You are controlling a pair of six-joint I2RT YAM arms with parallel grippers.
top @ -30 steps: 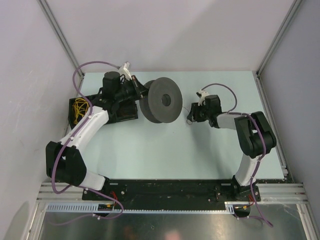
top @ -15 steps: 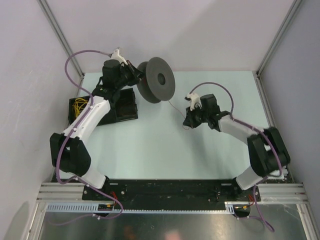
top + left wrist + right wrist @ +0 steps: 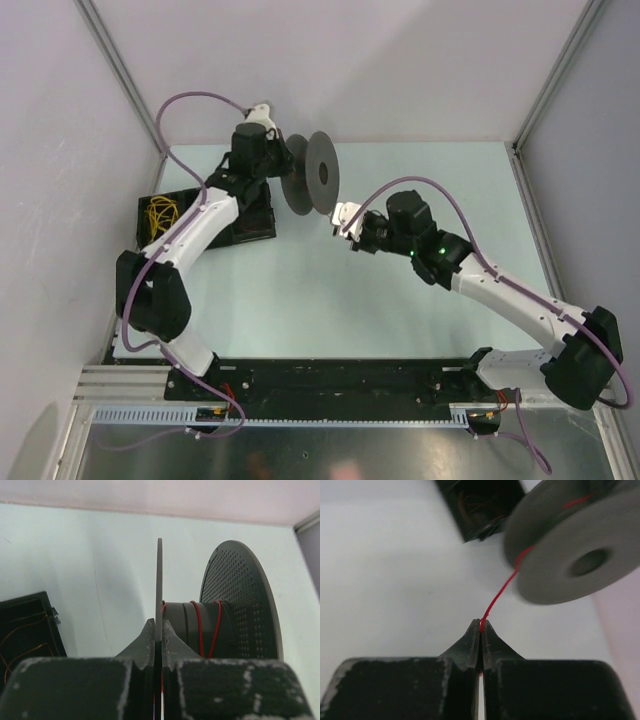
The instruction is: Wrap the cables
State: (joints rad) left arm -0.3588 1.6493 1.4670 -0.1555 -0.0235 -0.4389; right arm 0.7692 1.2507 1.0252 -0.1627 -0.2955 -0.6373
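The dark grey spool (image 3: 318, 178) hangs above the table's far side, seen at an angle from above. My left gripper (image 3: 291, 170) is shut on the rim of its near flange (image 3: 159, 575), and that thin disc runs up between my fingertips (image 3: 159, 630). A few turns of red cable (image 3: 200, 625) lie round the spool's core. My right gripper (image 3: 352, 243) sits just right of and below the spool, shut on the thin red cable (image 3: 499, 594) at its fingertips (image 3: 481, 626). The cable runs taut from there up to the spool (image 3: 575, 555).
A black box (image 3: 165, 215) holding loose yellow wire sits at the table's left edge, behind my left arm; it also shows in the wrist views (image 3: 25, 630) (image 3: 480, 505). Purple arm cables loop above both wrists. Walls close in left, right and behind.
The right gripper has shut on the cable and the right arm has reached left toward the spool. The left arm has swung the spool toward the table's far side and turned it closer to edge-on.
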